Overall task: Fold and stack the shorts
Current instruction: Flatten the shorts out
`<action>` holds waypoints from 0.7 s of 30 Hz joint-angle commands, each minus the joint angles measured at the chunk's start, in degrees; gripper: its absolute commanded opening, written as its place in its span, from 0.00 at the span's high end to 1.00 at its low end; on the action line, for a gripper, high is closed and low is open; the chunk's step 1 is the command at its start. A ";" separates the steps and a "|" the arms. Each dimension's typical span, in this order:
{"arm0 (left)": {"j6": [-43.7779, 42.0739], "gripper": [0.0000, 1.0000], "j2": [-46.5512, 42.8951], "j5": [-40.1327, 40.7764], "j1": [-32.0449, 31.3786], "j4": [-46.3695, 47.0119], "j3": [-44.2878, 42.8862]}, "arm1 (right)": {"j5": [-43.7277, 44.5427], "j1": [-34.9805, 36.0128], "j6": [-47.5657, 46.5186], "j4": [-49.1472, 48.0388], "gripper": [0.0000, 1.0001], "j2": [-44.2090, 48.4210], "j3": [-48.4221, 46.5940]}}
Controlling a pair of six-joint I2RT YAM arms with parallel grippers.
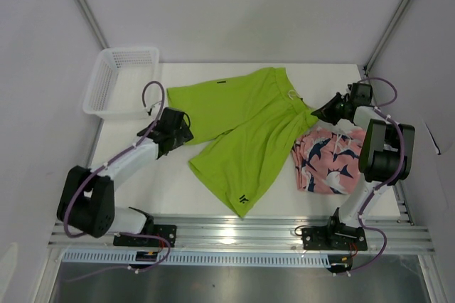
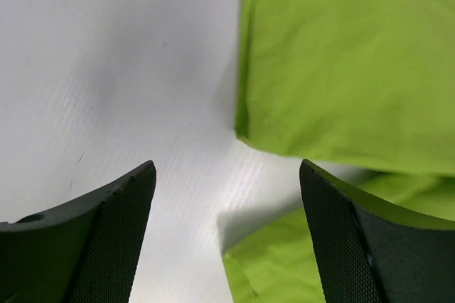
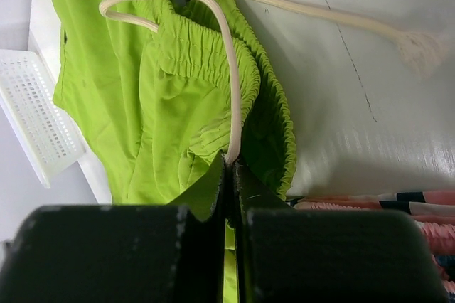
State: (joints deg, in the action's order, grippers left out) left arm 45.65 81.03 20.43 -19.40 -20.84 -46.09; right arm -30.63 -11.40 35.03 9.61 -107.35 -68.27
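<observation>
The lime-green shorts lie spread flat mid-table, legs pointing toward the arms. My left gripper hovers open just off the left leg's hem. In the left wrist view its fingers stand wide apart over bare table, with green cloth to the right. My right gripper is shut on the waistband's right end. In the right wrist view green cloth and the white drawstring are pinched between the jaws. The coral-pink printed shorts lie folded at the right, beside the right arm.
A white mesh basket stands at the table's back left corner, also in the right wrist view. An edge of pink cloth shows under the right gripper. A metal rail runs along the near edge.
</observation>
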 commanded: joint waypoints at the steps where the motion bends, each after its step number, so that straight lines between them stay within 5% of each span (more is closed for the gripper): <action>1: -6.09 0.14 -7.89 6.98 -8.34 -3.93 -4.60 | 1.10 0.50 -2.68 1.98 1.00 1.80 -2.39; 5: -9.43 0.09 -11.33 9.46 -18.11 -9.38 -7.09 | 1.10 0.59 -4.79 3.23 0.91 0.74 -3.01; 8: -11.37 0.04 -14.41 6.12 -23.83 -8.34 -6.04 | 1.80 0.94 -5.05 3.31 1.00 0.83 -2.48; 21: -15.59 0.01 -15.48 10.24 -48.78 -13.17 -8.40 | 2.07 2.69 -5.84 5.50 1.00 2.50 -2.83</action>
State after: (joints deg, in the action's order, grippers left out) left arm 32.08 63.96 27.00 -64.12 -31.03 -51.18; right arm -29.12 -9.76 30.79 13.19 -107.35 -69.23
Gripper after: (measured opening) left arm 0.990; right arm 0.011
